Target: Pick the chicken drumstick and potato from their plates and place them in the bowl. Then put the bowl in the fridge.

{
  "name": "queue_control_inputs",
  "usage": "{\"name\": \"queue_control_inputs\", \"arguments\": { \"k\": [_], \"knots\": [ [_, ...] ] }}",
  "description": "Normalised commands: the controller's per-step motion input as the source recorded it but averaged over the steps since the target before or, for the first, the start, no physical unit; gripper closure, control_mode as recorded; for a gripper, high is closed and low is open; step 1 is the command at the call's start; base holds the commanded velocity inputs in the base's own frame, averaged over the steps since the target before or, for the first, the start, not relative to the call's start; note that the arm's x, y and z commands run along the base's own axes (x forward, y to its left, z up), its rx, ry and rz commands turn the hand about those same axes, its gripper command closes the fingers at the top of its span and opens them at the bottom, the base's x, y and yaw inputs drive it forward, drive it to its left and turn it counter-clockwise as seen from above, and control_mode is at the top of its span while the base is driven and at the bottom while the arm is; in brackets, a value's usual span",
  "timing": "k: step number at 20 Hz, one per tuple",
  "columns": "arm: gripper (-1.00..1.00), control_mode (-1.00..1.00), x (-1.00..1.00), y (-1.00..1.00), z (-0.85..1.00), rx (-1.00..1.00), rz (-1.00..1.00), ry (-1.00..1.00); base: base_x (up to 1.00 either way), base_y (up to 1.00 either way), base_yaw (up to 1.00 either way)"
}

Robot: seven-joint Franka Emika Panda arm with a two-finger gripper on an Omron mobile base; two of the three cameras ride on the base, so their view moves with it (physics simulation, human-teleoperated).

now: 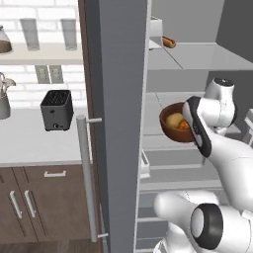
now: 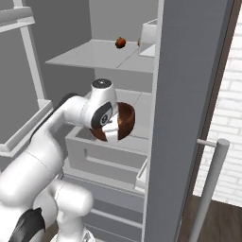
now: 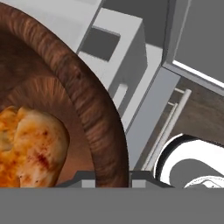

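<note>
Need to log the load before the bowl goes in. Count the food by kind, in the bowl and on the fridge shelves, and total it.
Potato, in the bowl: 1
Drumstick, in the bowl: 1
Hot dog, top shelf: 1
Small red-brown round food, top shelf, kind unclear: 1
Total: 4

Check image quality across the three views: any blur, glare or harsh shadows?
Left base view: even flat light, no glare, bowl sharp. Right base view: softer, fridge door plain grey. Hand view: bowl rim looms large, drumstick coarse-textured.
</note>
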Motion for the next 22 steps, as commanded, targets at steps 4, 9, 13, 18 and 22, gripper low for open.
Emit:
{"name": "queue_control_inputs", "arguments": {
  "k": [4,9,13,18,22],
  "knots": [
    [1.00,-1.00,0.86,0.37,-0.07,0.02,0.00,0.00,0.00,0.00,0.00],
    [1.00,-1.00,0.51,0.09,-0.18,0.16,0.00,-0.08,0.00,0.00,0.00],
    [1.00,-1.00,0.05,0.00,-0.12,0.25,0.00,-0.20,0.00,0.00,0.00],
    [1.00,-1.00,0.44,0.01,-0.28,0.01,-0.01,-0.07,0.00,0.00,0.00],
    [1.00,-1.00,0.48,0.00,-0.37,0.00,0.00,-0.06,0.00,0.00,0.00]
  ]
}}
